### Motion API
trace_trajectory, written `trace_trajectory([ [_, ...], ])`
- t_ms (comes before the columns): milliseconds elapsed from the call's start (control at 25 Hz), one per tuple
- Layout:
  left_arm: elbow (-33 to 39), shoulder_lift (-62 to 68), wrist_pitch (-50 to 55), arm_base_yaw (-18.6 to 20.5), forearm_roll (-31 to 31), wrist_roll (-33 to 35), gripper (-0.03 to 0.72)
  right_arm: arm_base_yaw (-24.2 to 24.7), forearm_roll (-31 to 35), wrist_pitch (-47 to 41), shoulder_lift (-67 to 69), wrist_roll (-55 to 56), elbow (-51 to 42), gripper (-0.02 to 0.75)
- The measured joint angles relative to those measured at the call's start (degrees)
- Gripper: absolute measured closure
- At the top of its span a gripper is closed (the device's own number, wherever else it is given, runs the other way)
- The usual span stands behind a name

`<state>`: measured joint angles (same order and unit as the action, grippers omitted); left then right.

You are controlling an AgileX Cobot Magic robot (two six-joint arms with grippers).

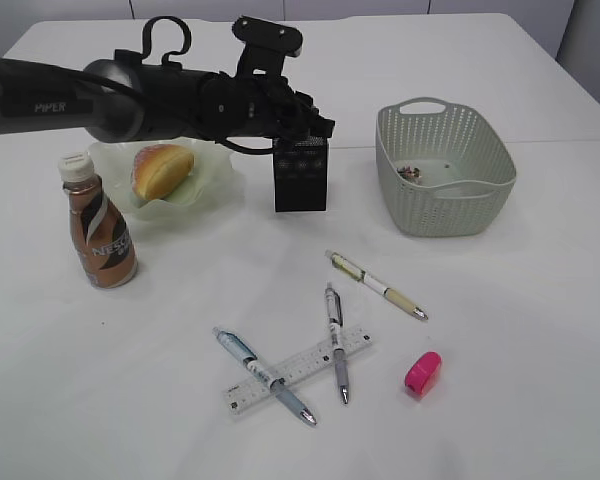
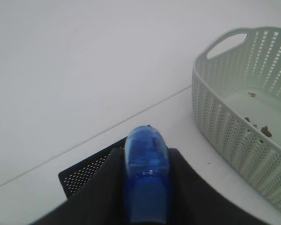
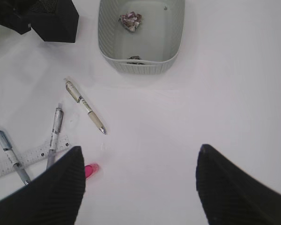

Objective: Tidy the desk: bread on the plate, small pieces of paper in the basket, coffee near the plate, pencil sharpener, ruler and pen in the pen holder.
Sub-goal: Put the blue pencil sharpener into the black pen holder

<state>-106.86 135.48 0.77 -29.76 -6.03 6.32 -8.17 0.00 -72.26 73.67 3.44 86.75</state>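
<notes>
My left gripper (image 1: 312, 128) is shut on a blue pencil sharpener (image 2: 146, 157) and holds it just above the black mesh pen holder (image 1: 300, 175), whose rim shows under the jaws (image 2: 84, 176). My right gripper (image 3: 140, 187) is open and empty, high above the table. A pink pencil sharpener (image 1: 422, 372) lies at the front right, by my right gripper's left finger (image 3: 92, 169). Three pens (image 1: 375, 283) (image 1: 335, 340) (image 1: 265, 375) and a clear ruler (image 1: 300, 368) lie on the table. The bread (image 1: 160, 170) sits on the green plate (image 1: 218, 182), the coffee bottle (image 1: 100, 235) beside it.
The pale green basket (image 1: 445, 170) stands at the right with small crumpled paper pieces (image 3: 131, 21) inside. Two pens lie across the ruler (image 3: 37, 155). The left arm stretches over the plate from the left edge.
</notes>
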Motion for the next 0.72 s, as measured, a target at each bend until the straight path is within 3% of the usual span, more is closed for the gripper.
trace_trajectory([
  [160, 0.0, 0.0, -0.8, 0.0, 0.0, 0.0, 0.323, 0.0, 0.0, 0.0, 0.0, 0.0, 0.0, 0.166],
  [240, 0.0, 0.0, -1.1, 0.0, 0.0, 0.0, 0.291, 0.0, 0.0, 0.0, 0.0, -0.1, 0.0, 0.166],
  [440, 0.0, -0.1, 0.1, 0.0, 0.0, 0.0, 0.273, 0.0, 0.0, 0.0, 0.0, -0.1, 0.0, 0.166],
  [720, 0.0, -4.9, 12.8, 0.0, 0.8, 0.0, 0.280, 0.0, 0.4, 0.0, 0.0, -0.1, 0.0, 0.166],
])
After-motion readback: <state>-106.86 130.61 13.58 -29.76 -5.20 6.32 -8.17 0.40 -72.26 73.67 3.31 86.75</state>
